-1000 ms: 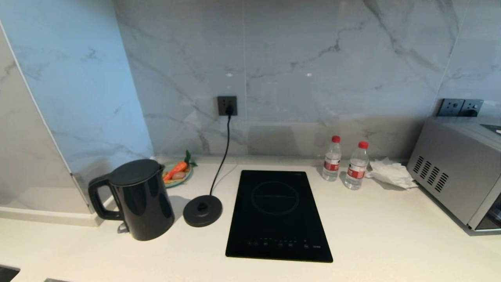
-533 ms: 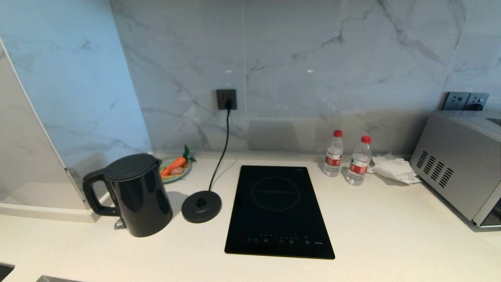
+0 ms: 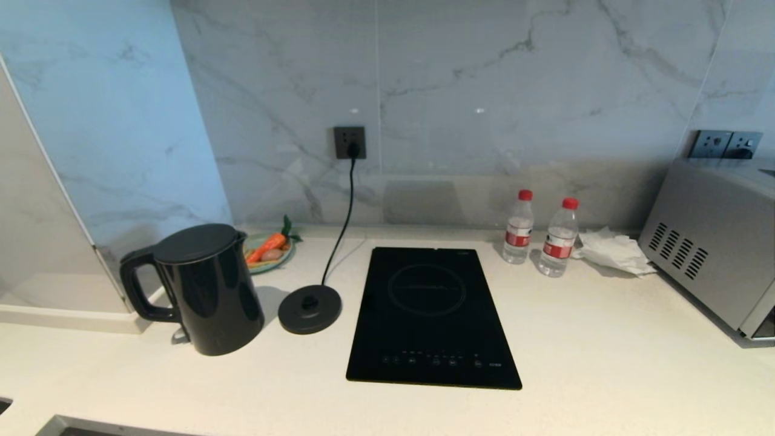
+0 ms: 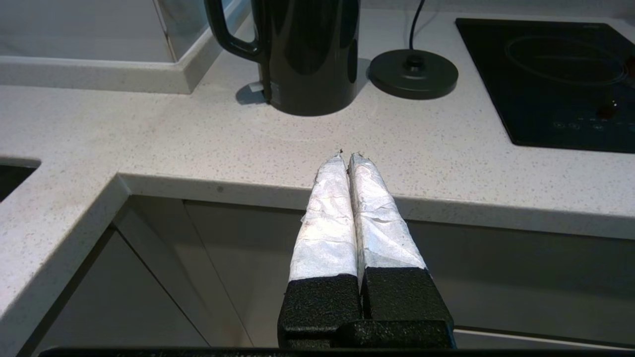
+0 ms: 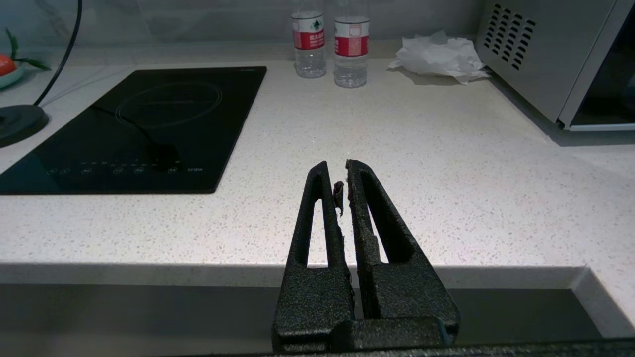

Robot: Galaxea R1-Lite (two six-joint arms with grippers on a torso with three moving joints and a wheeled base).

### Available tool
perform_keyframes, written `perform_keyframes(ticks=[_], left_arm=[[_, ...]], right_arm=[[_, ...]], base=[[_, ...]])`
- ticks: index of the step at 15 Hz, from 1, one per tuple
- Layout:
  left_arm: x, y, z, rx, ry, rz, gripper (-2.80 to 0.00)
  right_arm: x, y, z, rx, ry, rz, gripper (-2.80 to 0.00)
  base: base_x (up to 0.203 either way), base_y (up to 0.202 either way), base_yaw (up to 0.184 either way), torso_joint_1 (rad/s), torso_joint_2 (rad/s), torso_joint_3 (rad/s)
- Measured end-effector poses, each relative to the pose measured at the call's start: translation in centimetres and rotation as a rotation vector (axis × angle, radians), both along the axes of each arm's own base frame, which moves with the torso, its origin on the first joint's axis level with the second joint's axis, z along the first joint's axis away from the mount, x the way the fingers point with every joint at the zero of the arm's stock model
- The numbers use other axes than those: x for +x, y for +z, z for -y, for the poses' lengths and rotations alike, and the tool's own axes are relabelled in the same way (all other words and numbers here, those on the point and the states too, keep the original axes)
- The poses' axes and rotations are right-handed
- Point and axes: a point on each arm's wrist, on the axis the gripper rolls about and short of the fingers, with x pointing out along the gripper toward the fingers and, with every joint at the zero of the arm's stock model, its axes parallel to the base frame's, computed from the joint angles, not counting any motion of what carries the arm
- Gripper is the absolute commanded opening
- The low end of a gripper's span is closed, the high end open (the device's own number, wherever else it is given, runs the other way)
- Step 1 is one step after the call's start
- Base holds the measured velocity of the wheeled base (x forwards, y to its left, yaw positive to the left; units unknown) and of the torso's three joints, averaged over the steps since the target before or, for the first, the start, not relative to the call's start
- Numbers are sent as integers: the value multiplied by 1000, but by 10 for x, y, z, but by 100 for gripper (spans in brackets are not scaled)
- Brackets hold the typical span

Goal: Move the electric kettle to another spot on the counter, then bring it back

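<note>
Kettle (image 3: 206, 290), one; bottles (image 3: 519, 227), two; counter (image 3: 605, 339), one.

No legible text — bottle labels (image 5: 309, 30) and hob (image 3: 432, 315) markings unreadable

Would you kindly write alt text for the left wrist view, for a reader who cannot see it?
The left gripper, shut and holding nothing, hangs at the counter's front edge, pointing toward the black electric kettle. The kettle stands on the counter beside its round corded base, not on it, with the black hob further along.
</note>
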Motion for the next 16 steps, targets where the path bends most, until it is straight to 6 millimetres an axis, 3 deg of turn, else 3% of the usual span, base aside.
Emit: perform_keyframes(ticks=[11, 16], left_arm=[[0, 0, 0, 0, 0, 0, -280], [0, 0, 0, 0, -1, 0, -280]], right_arm=[[0, 0, 0, 0, 0, 0, -280], [0, 0, 0, 0, 0, 0, -280]], base=[[0, 0, 0, -135, 354, 219], [0, 0, 0, -173, 519, 342]])
